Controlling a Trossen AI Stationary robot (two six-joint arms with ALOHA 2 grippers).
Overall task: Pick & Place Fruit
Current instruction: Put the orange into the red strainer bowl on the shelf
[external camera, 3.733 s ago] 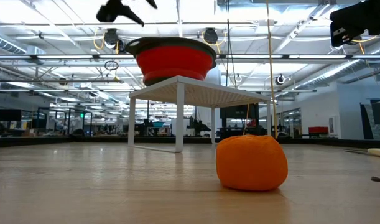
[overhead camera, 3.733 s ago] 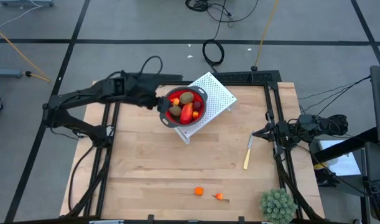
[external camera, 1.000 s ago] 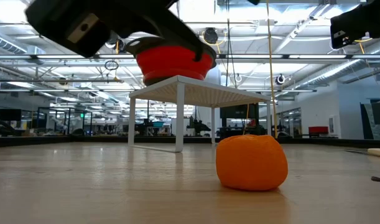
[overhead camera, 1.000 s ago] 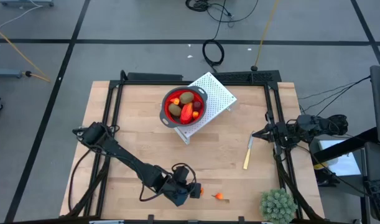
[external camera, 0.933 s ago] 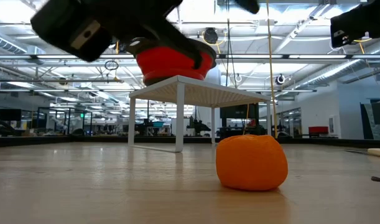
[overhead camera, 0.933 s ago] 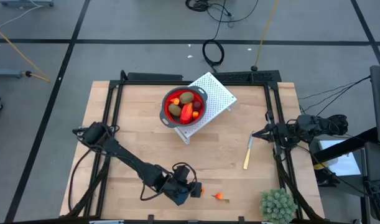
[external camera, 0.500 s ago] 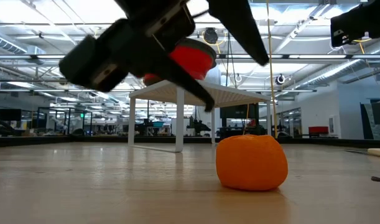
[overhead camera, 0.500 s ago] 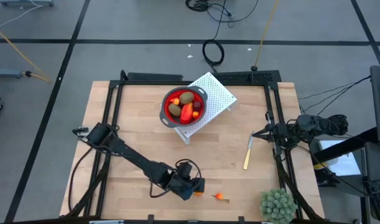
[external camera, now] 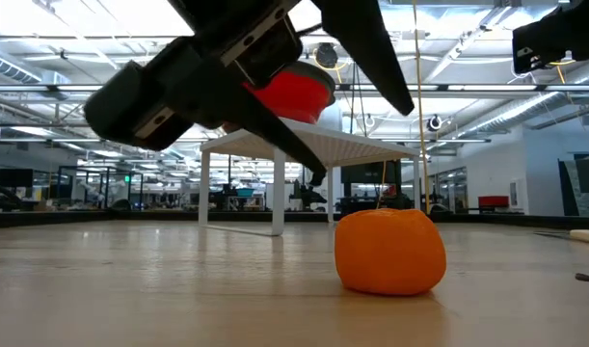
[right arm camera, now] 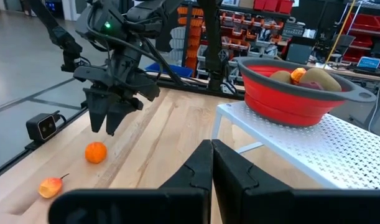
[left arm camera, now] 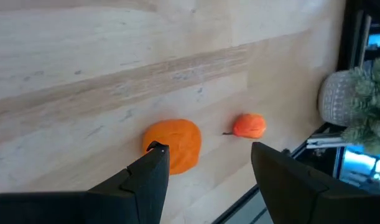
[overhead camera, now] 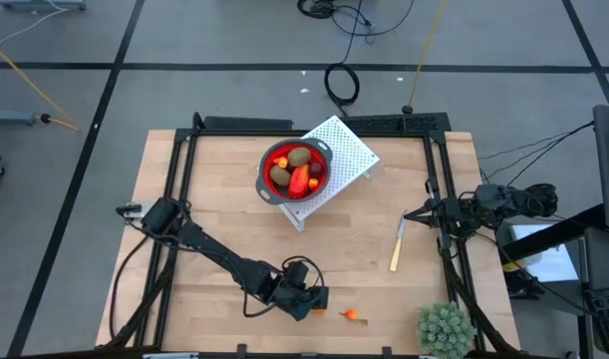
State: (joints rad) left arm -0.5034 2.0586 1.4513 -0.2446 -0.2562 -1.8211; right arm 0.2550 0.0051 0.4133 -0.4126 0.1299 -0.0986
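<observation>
My left pincer (left arm camera: 205,168) hangs over the near edge of the tabletop (overhead camera: 214,239) with its two dark fingers (left arm camera: 149,180) spread and nothing between them. From the left wrist camera the round orange fruit (left arm camera: 173,144) sits just ahead of them, near one fingertip; I can't tell whether that tip touches it. The fruit is a ball with no long axis, and it rests on the wood. From overhead I see only a sliver of it at the pincer's tip (overhead camera: 324,296).

Just past the ball, on the side away from my left arm, lies a smaller red-orange fruit (left arm camera: 249,125) with a thin stem. Its stem points back toward the ball, so its long axis runs roughly along the tabletop's near edge. The two pieces lie apart.

Further the same way, at the near corner, stands the spiky green plant ball (overhead camera: 446,329).

Well beyond the pincer, toward the far side, a red bowl (overhead camera: 296,171) sits on a white perforated stand (overhead camera: 346,152). It holds the rest of the fruit (overhead camera: 300,172), piled together.

My right pincer (right arm camera: 211,163) waits at the right edge of the tabletop, fingers pressed together and holding nothing, with a pale yellow-handled knife (overhead camera: 397,247) lying near it.
</observation>
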